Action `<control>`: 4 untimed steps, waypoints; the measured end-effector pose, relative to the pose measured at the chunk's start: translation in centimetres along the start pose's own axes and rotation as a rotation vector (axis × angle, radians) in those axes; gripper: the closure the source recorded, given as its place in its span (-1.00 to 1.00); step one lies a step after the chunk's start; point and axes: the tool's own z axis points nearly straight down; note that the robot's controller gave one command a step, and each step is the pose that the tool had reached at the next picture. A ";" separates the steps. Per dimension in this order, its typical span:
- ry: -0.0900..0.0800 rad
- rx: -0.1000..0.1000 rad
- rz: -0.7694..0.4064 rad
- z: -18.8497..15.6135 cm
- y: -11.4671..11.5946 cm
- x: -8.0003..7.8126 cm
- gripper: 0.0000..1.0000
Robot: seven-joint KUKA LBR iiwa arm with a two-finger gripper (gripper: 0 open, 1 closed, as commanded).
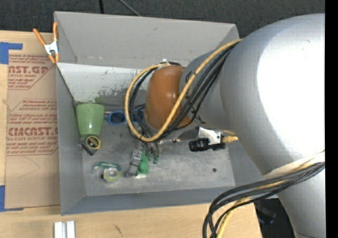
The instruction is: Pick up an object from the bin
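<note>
Grey metal, scratched and dusty, is seen as the floor of the bin (211, 176), and only a few small things are scattered on it. A small green piece (143, 167), pale at its lower end, lies near the middle of the floor, toward the front wall. It is the thing nearest to the gripper (149, 152), which is placed low in the bin, just above and beside it. Whether the piece is touched cannot be decided. Whether the gripper is wide or narrow cannot be told either, because its tip is crowded by cables under the orange cover (165, 97) of the wrist.

A pale green roll of tape (109, 172) lies to the left of the piece, near but apart. Further left a small round thing (92, 144), dark with yellow, is found. Behind it a green cup (90, 118) is placed by the left wall, with a blue thing (114, 118) just beside it. A black and white thing (207, 142) lies to the right, under the arm.

The approach is judged to be nearly finished. No object is seen raised from the floor, so the grasp and the lifting are judged to be left.
</note>
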 end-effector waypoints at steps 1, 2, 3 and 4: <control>0.002 0.003 0.015 0.4 -2.3 4.0 -1.00; -0.002 0.001 -0.219 0.3 -3.4 3.2 -1.00; -0.015 -0.002 -0.477 0.2 -7.2 2.2 -1.00; -0.010 -0.006 -0.416 0.2 2.7 -2.9 -1.00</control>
